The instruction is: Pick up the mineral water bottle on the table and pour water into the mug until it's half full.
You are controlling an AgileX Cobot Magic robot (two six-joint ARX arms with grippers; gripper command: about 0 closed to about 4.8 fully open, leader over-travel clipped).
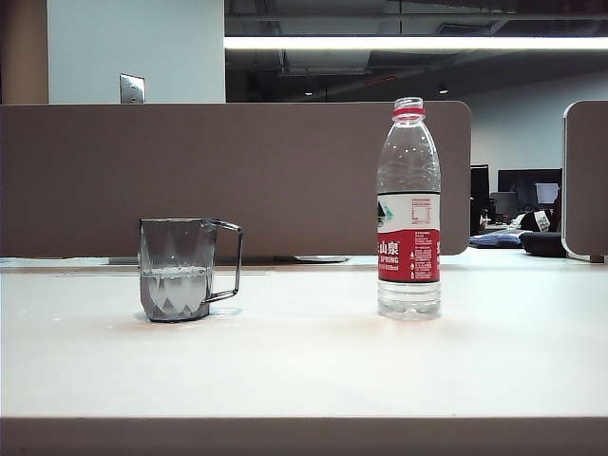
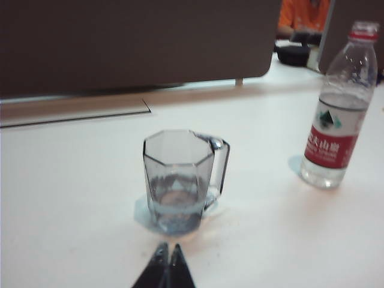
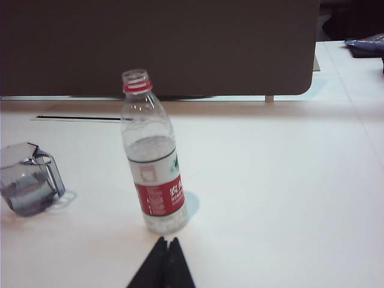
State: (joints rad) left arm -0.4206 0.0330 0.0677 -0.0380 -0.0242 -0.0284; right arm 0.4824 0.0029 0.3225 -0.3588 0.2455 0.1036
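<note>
The mineral water bottle [image 1: 408, 209] stood upright, uncapped, right of centre in the exterior view, on the table [image 1: 304, 366]. The mug [image 1: 177, 269] sat well apart from it at left of centre, handle turned toward the bottle, water [image 1: 175, 285] reaching roughly halfway up its faceted wall. A brown partition [image 1: 237, 176] ran behind both.

No arm or gripper appeared in the exterior view; only the wrist views showed them. Left wrist view: the left gripper [image 2: 167, 267] showed at the bottom edge of the frame, dark fingertips pressed together, empty, pointing at the mug [image 2: 180, 180] just beyond it; bottle [image 2: 338, 108] at the right edge. This view looked down into the mug's octagonal mouth, which the exterior view did not give. Right wrist view: the right gripper [image 3: 166, 264] at bottom centre, tips likewise together, holding nothing, aimed at the bottle [image 3: 153, 156] near it but clear of it; mug [image 3: 29, 179] at the left edge. The bottle's water level sat about mid-body here.
</note>
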